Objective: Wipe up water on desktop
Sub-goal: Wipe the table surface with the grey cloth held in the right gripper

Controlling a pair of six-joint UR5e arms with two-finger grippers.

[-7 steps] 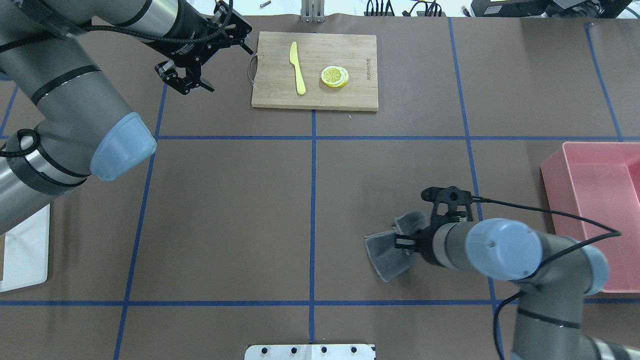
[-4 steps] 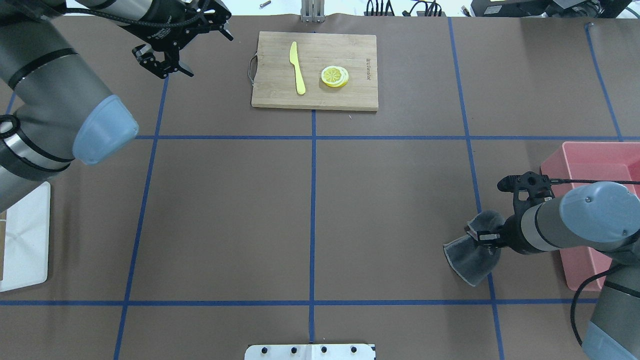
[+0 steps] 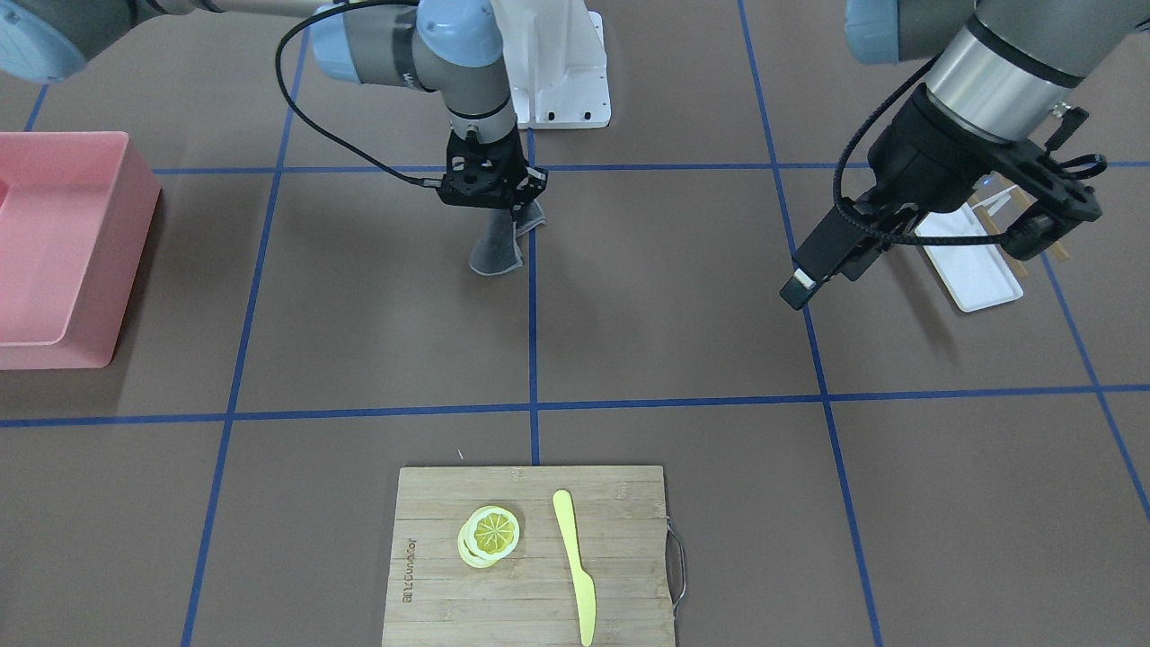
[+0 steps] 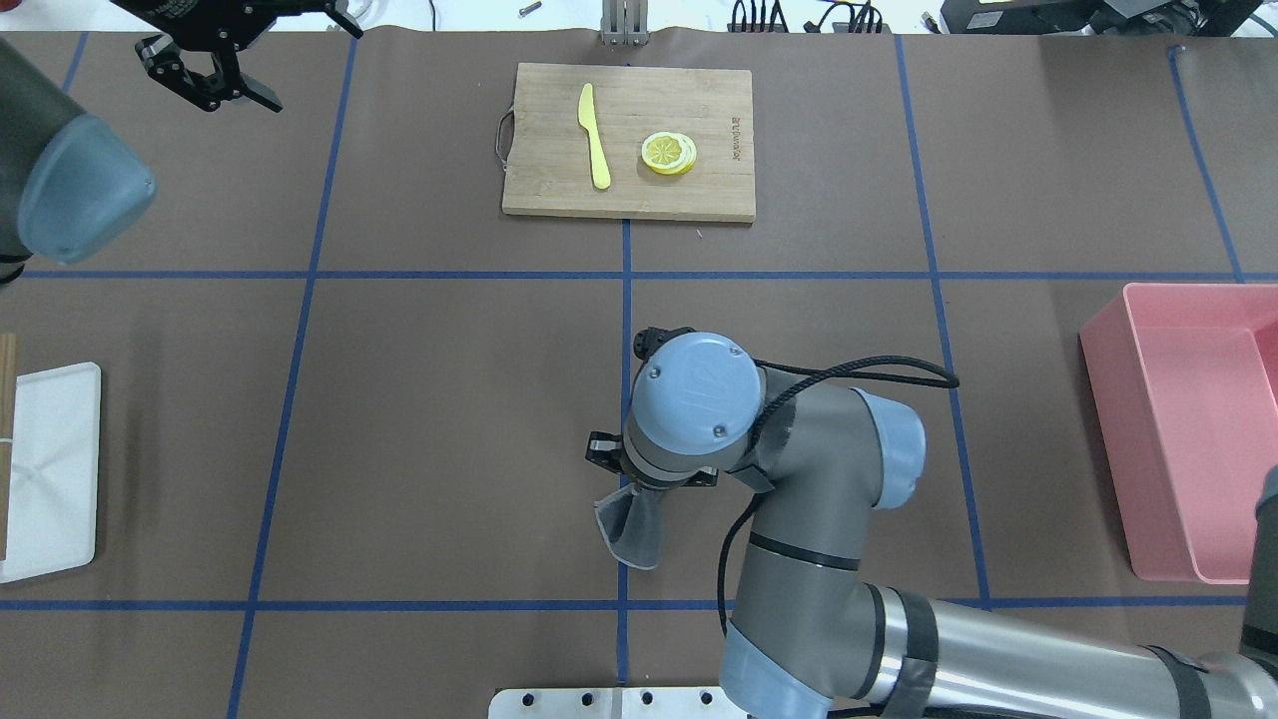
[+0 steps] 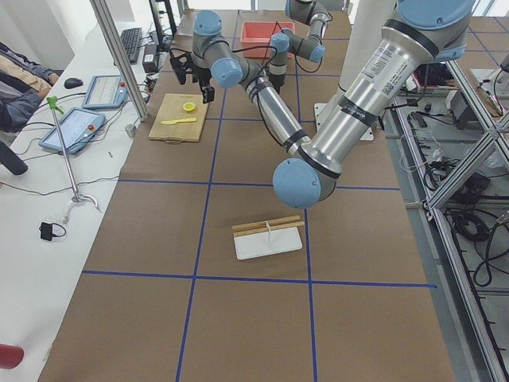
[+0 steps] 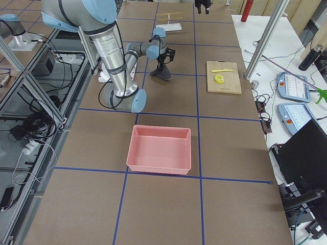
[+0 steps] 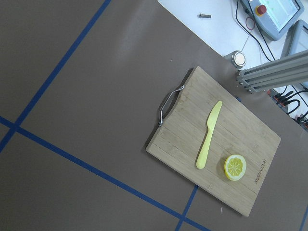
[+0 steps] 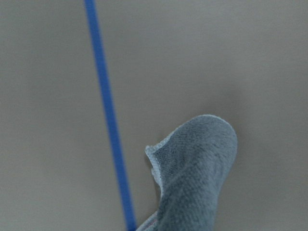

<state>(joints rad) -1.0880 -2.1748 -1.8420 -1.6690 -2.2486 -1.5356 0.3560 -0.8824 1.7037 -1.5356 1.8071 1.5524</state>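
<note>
The brown desktop (image 4: 449, 399) with blue tape lines fills the overhead view. I see no water spot on it. My right gripper (image 3: 503, 205) is shut on a grey cloth (image 4: 631, 524) that hangs down to the desktop at the centre tape line, near the robot's side. The cloth also shows in the front view (image 3: 497, 247), the right wrist view (image 8: 197, 178) and the exterior right view (image 6: 163, 75). My left gripper (image 4: 225, 95) is open and empty, raised over the far left corner, left of the cutting board.
A bamboo cutting board (image 4: 559, 190) with a yellow knife (image 4: 595, 135) and lemon slices (image 4: 668, 152) lies at the far middle. A pink bin (image 4: 1103, 399) stands at the right edge. A white tray (image 4: 50, 469) lies at the left edge.
My right gripper dragged the cloth right toward the pink bin, then back left to the centre tape line. My left arm drew back toward the far left corner.
</note>
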